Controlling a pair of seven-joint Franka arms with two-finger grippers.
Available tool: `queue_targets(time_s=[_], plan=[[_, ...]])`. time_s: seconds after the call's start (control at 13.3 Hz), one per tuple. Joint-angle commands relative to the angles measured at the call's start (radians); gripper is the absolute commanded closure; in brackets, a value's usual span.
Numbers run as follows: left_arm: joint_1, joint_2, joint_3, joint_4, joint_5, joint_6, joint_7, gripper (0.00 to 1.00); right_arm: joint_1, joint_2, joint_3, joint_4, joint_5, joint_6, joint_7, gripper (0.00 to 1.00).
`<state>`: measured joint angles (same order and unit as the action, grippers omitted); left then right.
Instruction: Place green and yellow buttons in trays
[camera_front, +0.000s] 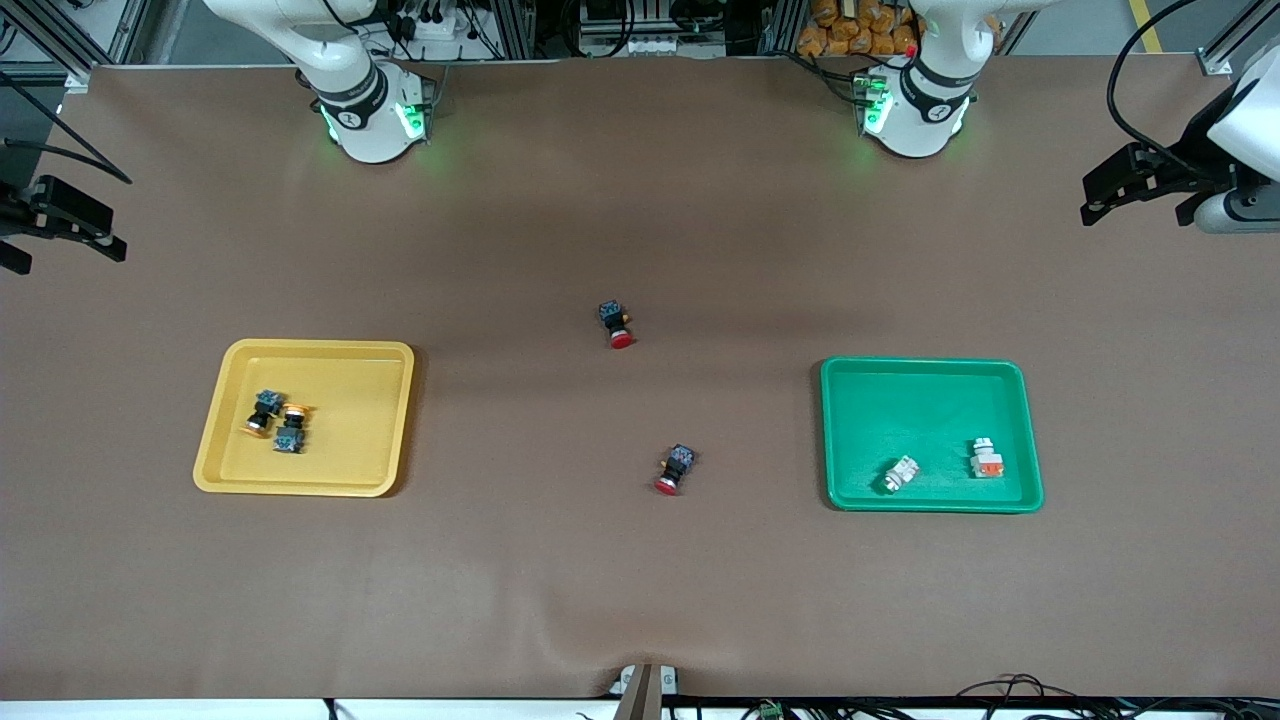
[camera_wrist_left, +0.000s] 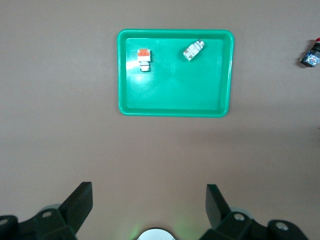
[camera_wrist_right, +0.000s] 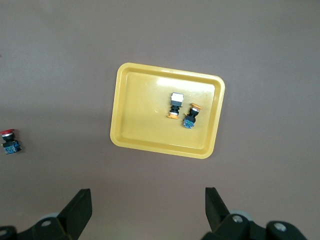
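Buttons (camera_front: 276, 421) in yellow tray (camera_front: 230, 400), green tray (camera_front: 900, 400); left claw (camera_wrist_left: 149, 202), right claw (camera_wrist_right: 148, 202) wide.

From here I can't make out a single readable word, number or brand. The robot bases (camera_front: 375, 115) carry small dark marks beside their green lights, but they are too small to read.

The front camera hangs high across the bench (camera_front: 640, 600), facing both arm bases. Each wrist camera looks straight down from well above: the left one over the green tray (camera_wrist_left: 175, 112), the right one over the yellow tray (camera_wrist_right: 150, 145). The front view shares both trays with them.
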<state>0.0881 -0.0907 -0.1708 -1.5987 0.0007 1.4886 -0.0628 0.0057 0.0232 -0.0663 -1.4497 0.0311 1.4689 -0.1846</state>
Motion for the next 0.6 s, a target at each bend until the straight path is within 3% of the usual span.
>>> queue_targets(time_s=[0.0, 0.53], plan=[[0.007, -0.004, -0.010, 0.011, -0.007, -0.021, 0.008, 0.00, -0.004, -0.016, -0.001, -0.001, 0.016, -0.002, -0.013, 0.00], [0.007, -0.008, -0.013, 0.009, -0.001, -0.022, 0.009, 0.00, -0.006, -0.014, 0.002, -0.001, 0.016, -0.002, -0.015, 0.00]])
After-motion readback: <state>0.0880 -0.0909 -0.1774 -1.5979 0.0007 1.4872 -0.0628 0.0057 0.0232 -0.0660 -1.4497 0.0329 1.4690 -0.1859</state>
